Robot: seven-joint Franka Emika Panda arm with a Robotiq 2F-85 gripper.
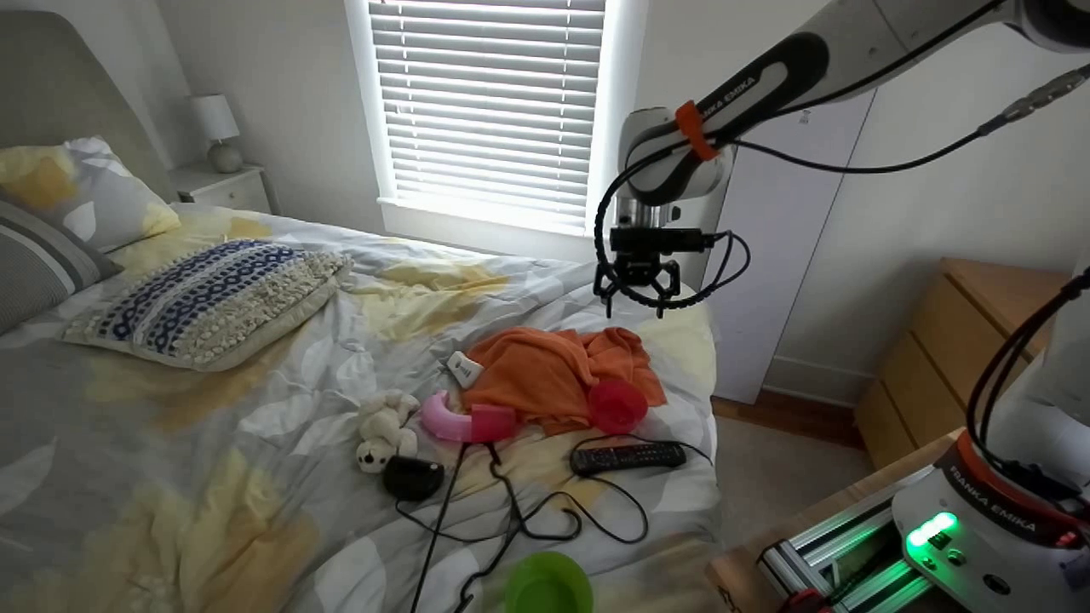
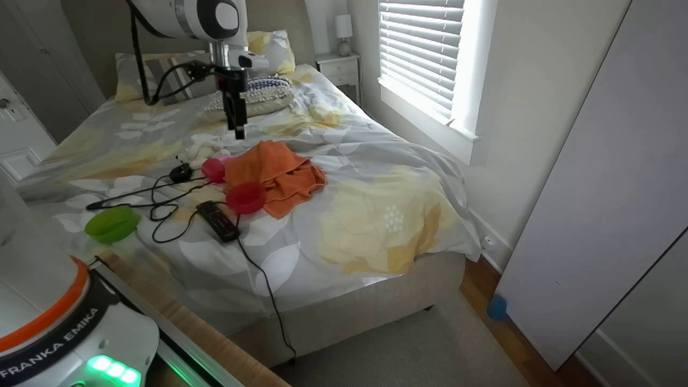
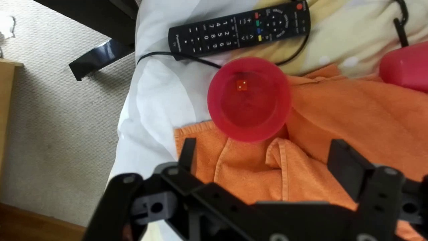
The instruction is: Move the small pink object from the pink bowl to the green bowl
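Bedding of grey, white and yellow printed fabric (image 1: 170, 494) gives broad open room at the left of an exterior view, as far as the white plush toy (image 1: 387, 421). Rightward the space tightens: the small black rounded device (image 1: 412, 478) lies just beside the toy, thin black cables (image 1: 549, 537) loop across towards the round green plastic bowl (image 1: 549, 569), and the crumpled orange cloth (image 1: 528, 370) meets the round translucent red-pink bowl (image 1: 618, 407). The long black remote control (image 1: 634, 457) lies just beside that bowl, near the bedding's right edge, beyond which pale carpet (image 1: 788, 455) shows. Above, clear of the bedding, hangs the black two-fingered gripper (image 1: 634, 312), jaws spread, with orange cloth visible between them in the wrist view. The pink curved object (image 1: 443, 417) meets a red-pink piece (image 1: 494, 423); whether they are one cannot be told. The lower border cuts off the green bowl. The small red cube with pale dots (image 3: 242, 85) rests inside the red-pink bowl, towards the remote's side; in both exterior views it cannot be made out.
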